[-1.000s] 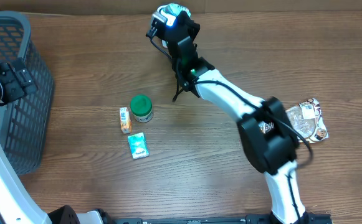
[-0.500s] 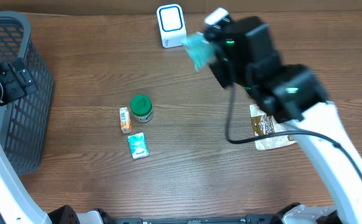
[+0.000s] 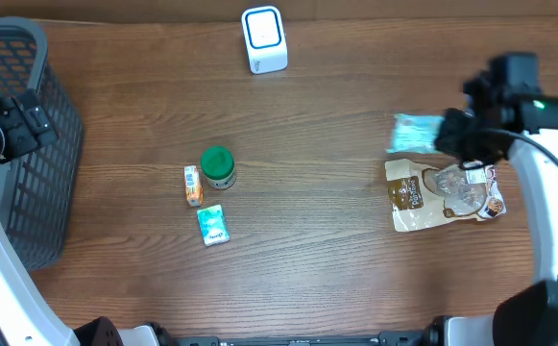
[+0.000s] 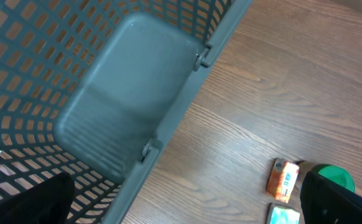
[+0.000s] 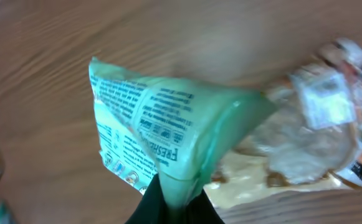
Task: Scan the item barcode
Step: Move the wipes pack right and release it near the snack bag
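Observation:
A white barcode scanner with a blue ring (image 3: 264, 38) stands at the back edge of the table. At the right side, my right gripper (image 3: 448, 135) is shut on a pale green printed packet (image 3: 416, 133). The packet hangs just above the upper left corner of a clear snack bag (image 3: 447, 197). The right wrist view shows the black fingers (image 5: 152, 208) pinching the green packet (image 5: 162, 130) at its bottom seam, with my right gripper (image 5: 176, 204) closed tight. My left gripper (image 4: 181, 208) stands wide open by the basket, holding nothing.
A grey mesh basket (image 3: 14, 154) fills the far left. Left of centre sit a green-lidded jar (image 3: 218, 166), a small orange box (image 3: 193, 185) and a teal packet (image 3: 213, 225). The snack bag (image 5: 321, 118) lies under the held packet.
My right arm swung away from the scanner at the back to the table's right side, carrying the green packet with it. The left arm stayed still.

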You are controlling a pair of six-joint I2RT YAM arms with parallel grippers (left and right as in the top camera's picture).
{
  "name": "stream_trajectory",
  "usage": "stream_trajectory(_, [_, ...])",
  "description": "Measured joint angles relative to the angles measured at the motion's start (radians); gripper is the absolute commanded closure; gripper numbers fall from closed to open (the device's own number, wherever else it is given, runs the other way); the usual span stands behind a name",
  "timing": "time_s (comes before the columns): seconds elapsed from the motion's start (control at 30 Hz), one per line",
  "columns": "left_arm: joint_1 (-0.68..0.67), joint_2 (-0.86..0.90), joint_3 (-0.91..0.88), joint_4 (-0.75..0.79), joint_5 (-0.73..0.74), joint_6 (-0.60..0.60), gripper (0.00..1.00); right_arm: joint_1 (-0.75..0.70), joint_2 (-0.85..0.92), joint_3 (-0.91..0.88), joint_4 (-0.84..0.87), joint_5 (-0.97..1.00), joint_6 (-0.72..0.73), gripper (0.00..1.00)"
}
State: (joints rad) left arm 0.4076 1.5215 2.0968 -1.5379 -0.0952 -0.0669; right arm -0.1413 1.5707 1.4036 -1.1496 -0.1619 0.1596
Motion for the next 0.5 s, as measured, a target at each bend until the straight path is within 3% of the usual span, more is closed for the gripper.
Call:
stream_trajectory(0.23, [0.000, 0.000, 0.000, 0.000, 0.000, 0.000, 0.01, -0.163, 0.005, -0.225, 0.255, -0.049, 0.081, 0.96])
stream_trajectory(0.33, [0.000, 0.000, 0.000, 0.000, 0.000, 0.000, 0.01, -0.166, 0.005, -0.286, 0.349, -0.065, 0.092, 0.81])
stream_trajectory(0.43, [0.000, 0.000, 0.000, 0.000, 0.000, 0.000, 0.00, -0.164, 0.005, -0.304, 0.391, -0.075, 0.099, 0.82])
stream_trajectory(0.5, [0.000, 0.000, 0.000, 0.000, 0.000, 0.000, 0.00, -0.164, 0.005, -0.304, 0.415, -0.079, 0.103, 0.75])
